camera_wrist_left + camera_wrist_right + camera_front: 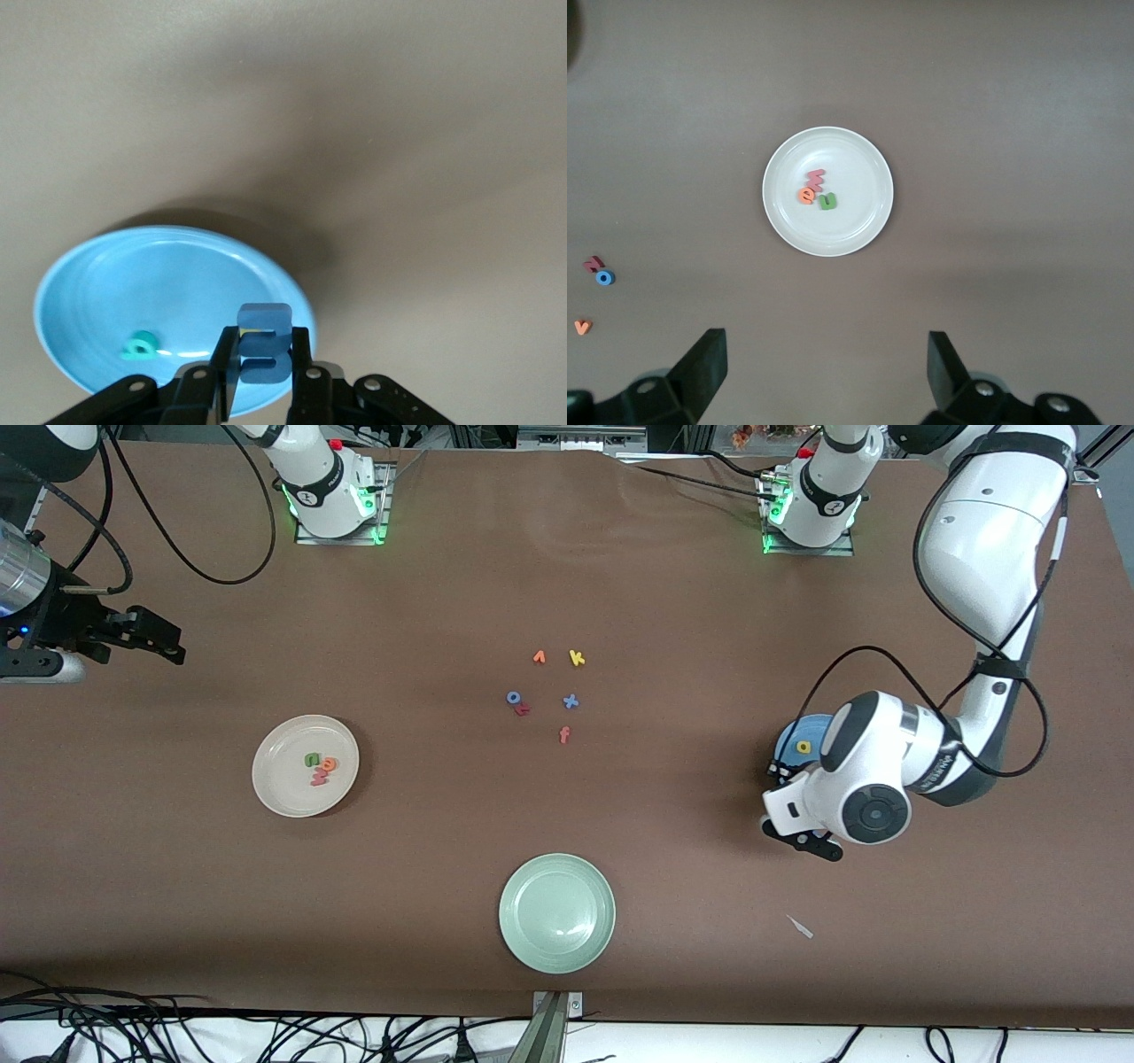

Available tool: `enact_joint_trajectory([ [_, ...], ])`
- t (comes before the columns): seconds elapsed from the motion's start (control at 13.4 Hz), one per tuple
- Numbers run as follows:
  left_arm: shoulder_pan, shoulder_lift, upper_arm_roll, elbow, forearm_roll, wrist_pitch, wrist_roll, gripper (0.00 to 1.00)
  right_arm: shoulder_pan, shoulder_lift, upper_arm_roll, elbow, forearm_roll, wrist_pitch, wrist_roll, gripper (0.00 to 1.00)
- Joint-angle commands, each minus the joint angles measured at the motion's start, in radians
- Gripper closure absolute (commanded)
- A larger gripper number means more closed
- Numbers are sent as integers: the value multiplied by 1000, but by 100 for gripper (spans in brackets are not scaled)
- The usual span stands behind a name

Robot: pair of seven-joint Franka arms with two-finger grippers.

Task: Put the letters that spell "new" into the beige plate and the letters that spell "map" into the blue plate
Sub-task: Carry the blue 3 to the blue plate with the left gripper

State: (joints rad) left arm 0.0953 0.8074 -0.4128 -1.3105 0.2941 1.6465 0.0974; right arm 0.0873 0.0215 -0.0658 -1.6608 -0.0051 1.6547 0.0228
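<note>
My left gripper (265, 336) is shut on the blue "m" (264, 356) and hangs over the near rim of the blue plate (177, 283). The teal "p" (140, 345) lies in that plate. In the front view the left hand (804, 841) covers most of the blue plate (791, 737), and the yellow "a" (803, 747) shows in it. The beige plate (283, 784) holds the green "n" (312, 760), orange "e" (329, 763) and red "w" (319, 778). My right gripper (155, 638) waits open at the right arm's end, high above the beige plate (859, 221).
Loose letters lie mid-table: orange "v" (539, 657), yellow "k" (577, 658), a blue ring letter (513, 698) touching a red one (523, 709), blue "x" (570, 701), red-orange "f" (564, 734). A pale green plate (556, 912) and a white scrap (800, 926) sit nearer the camera.
</note>
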Motion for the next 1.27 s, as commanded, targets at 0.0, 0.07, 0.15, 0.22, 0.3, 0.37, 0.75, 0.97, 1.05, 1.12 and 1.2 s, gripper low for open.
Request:
enact_joint_trajectory([
  [0.0,56,-17,-6,-35,22,25,184,100,-8,5,1,18,10,2,-1,0],
  [0.07,79,-17,-6,-55,22,50,226,100,-8,5,3,18,10,2,-1,0],
  [0.15,92,-17,-6,-75,22,71,254,100,-8,6,1,18,10,2,-1,0],
  [0.22,101,-17,-6,-88,22,90,269,100,-8,6,3,16,10,2,-1,0],
  [0.3,103,-17,-6,-104,22,101,271,100,-8,12,1,18,10,2,-1,0],
  [0.37,103,-17,-6,-124,22,122,271,100,-8,12,1,18,11,2,-1,0],
  [0.75,126,-20,-6,-217,20,230,259,89,-8,17,3,16,11,4,-1,0],
  [0.97,126,-20,-6,-219,20,230,255,28,-8,17,3,16,11,4,0,0],
  [1.05,126,-25,-6,-222,20,225,255,0,-8,17,3,18,11,2,-1,0],
  [1.12,127,-27,-6,-225,19,223,255,0,-8,17,3,18,11,2,0,0],
  [1.2,126,-34,-7,-225,19,222,255,0,-8,17,3,16,11,2,-1,0],
])
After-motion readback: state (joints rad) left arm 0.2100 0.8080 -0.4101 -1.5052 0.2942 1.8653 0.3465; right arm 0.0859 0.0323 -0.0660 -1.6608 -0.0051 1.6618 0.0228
